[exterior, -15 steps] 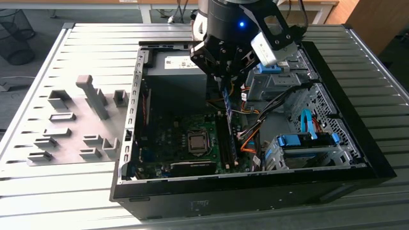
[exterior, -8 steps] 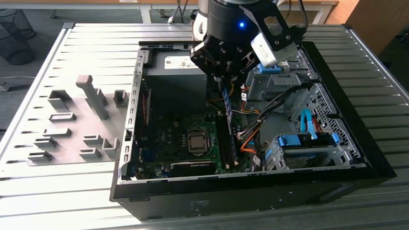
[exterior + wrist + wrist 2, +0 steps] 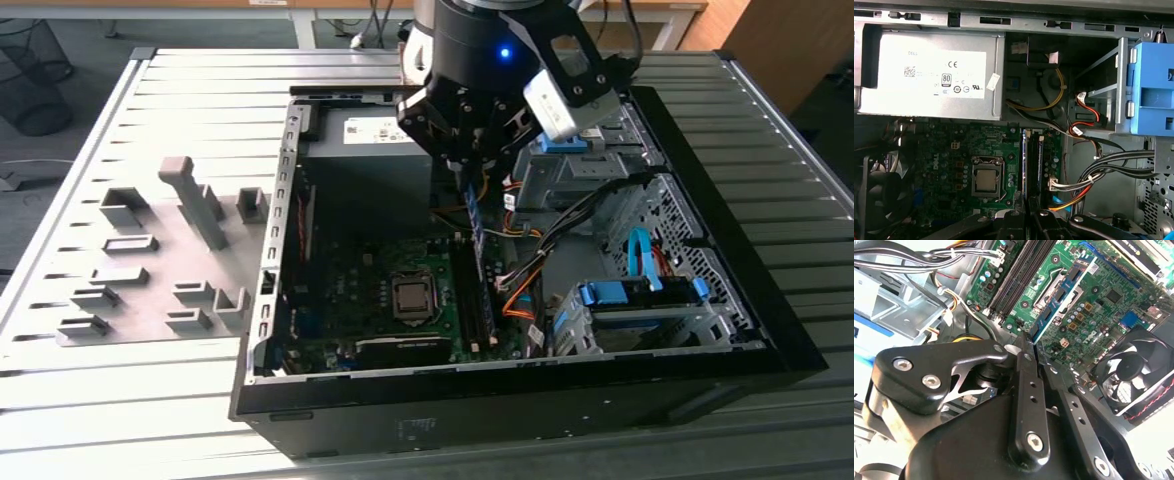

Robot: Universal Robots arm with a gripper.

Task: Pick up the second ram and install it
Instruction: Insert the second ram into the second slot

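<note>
My gripper hangs over the open computer case and is shut on the second ram, a slim dark blue-green stick that points down toward the motherboard. In the second wrist view the second ram runs out from between the black fingertips, its black chips showing, above the board. The long memory slots lie just below it, beside the CPU socket. In the first wrist view the gripper sits in line with the memory slots.
Grey holder blocks stand on a plate at the exterior view's left. Inside the case are the power supply, bundled cables, blue drive brackets and a fan. The case walls ring the motherboard closely.
</note>
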